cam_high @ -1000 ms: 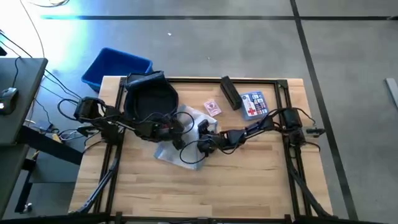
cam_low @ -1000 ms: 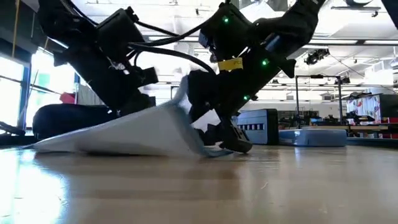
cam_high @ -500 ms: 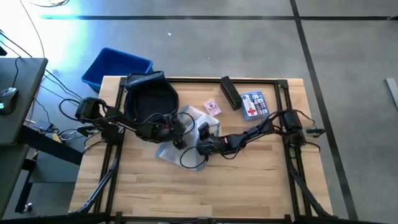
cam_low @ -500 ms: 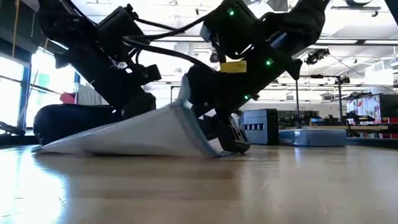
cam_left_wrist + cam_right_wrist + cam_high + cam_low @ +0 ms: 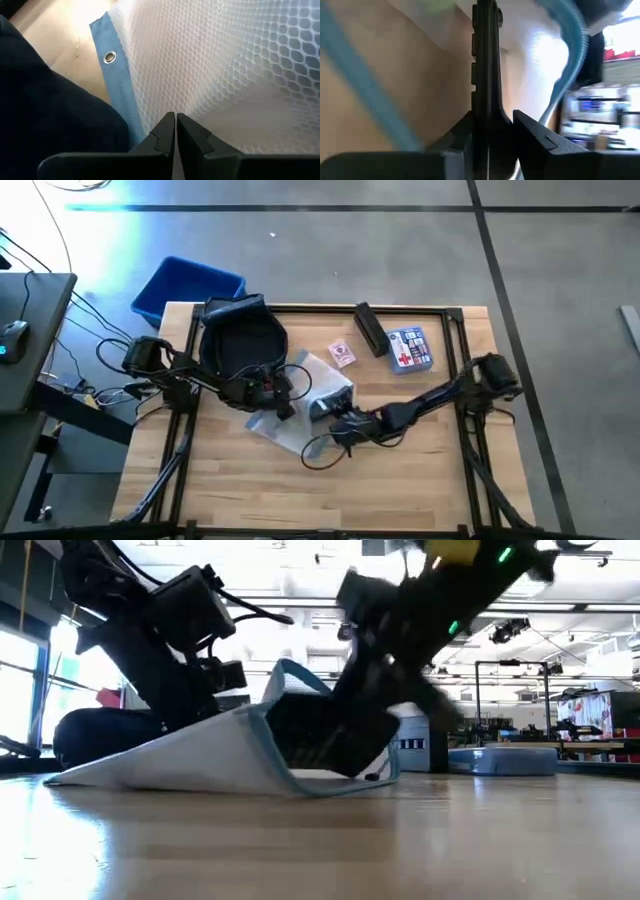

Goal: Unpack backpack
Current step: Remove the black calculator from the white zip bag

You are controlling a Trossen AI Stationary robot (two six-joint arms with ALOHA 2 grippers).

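Right gripper point(image 5: 340, 423) has slid toward the near side of the table, and the clear pouch point(image 5: 300, 408) now gapes open at its blue edge. Its fingers look shut on a thin dark flat thing point(image 5: 485, 65); I can't tell what it is. The left gripper point(image 5: 175, 131) is pinched shut on the mesh of the pouch, holding it down. The backpack point(image 5: 240, 340) sits at the far left of the table, by the blue bin point(image 5: 185, 287). To do this well, I think the left one should hold tight while the right pulls slowly, straight out, so nothing snags.
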